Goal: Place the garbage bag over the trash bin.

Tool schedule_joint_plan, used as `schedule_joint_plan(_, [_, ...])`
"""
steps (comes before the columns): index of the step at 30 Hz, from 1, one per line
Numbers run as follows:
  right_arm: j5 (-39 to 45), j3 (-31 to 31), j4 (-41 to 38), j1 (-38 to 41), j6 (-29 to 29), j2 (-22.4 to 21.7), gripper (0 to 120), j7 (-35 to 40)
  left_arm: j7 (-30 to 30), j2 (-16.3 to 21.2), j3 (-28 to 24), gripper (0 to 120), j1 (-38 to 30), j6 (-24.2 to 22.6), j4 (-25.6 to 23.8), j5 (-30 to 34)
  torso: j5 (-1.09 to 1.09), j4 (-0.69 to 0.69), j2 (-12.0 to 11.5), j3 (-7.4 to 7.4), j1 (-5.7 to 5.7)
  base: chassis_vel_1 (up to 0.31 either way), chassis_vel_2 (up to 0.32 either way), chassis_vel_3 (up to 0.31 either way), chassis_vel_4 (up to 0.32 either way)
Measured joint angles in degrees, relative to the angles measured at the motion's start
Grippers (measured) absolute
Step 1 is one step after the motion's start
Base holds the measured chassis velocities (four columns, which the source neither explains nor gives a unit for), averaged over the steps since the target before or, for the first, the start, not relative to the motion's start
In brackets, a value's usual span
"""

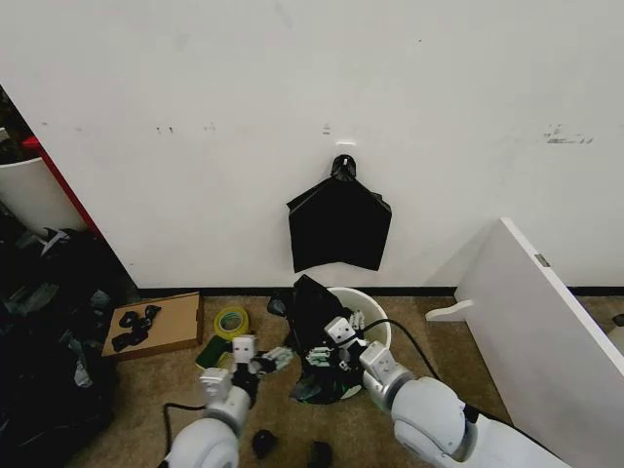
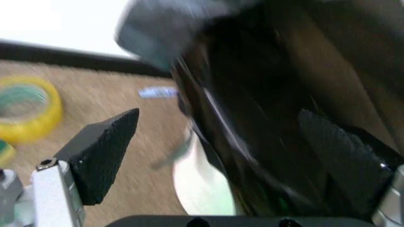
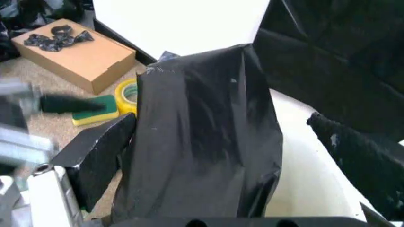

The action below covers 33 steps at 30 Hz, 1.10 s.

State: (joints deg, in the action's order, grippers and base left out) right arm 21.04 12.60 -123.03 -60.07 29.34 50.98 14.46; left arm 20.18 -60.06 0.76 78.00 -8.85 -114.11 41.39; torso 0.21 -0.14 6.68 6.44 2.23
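Observation:
The trash bin (image 1: 370, 310) is a white round bucket on the brown floor by the wall. The garbage bag (image 1: 310, 317), black and glossy, stands crumpled over the bin's left rim and hangs down its front. My left gripper (image 1: 280, 359) is open at the bag's left side; in its wrist view the bag (image 2: 265, 118) fills the gap between the wide-spread fingers (image 2: 104, 156), with the bin's white wall (image 2: 202, 187) below. My right gripper (image 1: 320, 355) is open at the bin's front edge; the bag (image 3: 202, 142) rises between its fingers (image 3: 101, 151), beside the bin's white inside (image 3: 303, 156).
A flat bundle of black bags (image 1: 339, 226) hangs on the wall above the bin. A cardboard box (image 1: 161, 327) with black scraps, a yellow tape roll (image 1: 231, 321) and a green sponge (image 1: 210, 351) lie left. A white board (image 1: 546, 331) leans at the right.

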Motion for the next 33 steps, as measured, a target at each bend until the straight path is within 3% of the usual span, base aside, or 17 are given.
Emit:
schedule_joint_plan(5, [0.57, -0.38, -0.21, -0.1, 0.29, -0.19, 100, 0.29, 1.34, -1.08, -1.86, 98, -0.93, -0.17, 1.38, 0.0, 0.01, 0.0, 0.0, 0.0, 0.0, 0.0, 0.0, 0.0, 0.0])
schedule_joint_plan(15, [1.12, -0.76, -0.31, -0.69, 0.61, -1.39, 100, 0.63, 4.91, -6.64, -4.69, 98, -6.55, -1.59, 5.51, 2.15, -0.01, -0.01, 0.0, 0.0, 0.0, 0.0, 0.0, 0.0, 0.0])
schedule_joint_plan(27, [2.31, -0.7, -0.58, -1.16, 1.02, -1.49, 100, 1.66, 11.92, -9.23, -6.1, 96, -10.99, -7.59, 7.42, 3.31, -0.01, -0.01, 0.0, 0.0, 0.0, 0.0, 0.0, 0.0, 0.0])
schedule_joint_plan(33, [3.33, -0.52, -0.93, -1.28, 1.99, -1.88, 100, 2.49, 18.67, -10.6, -6.21, 91, -13.24, -12.58, 6.94, 8.65, 0.0, -0.01, 0.0, 0.0, 0.0, 0.0, 0.0, 0.0, 0.0])
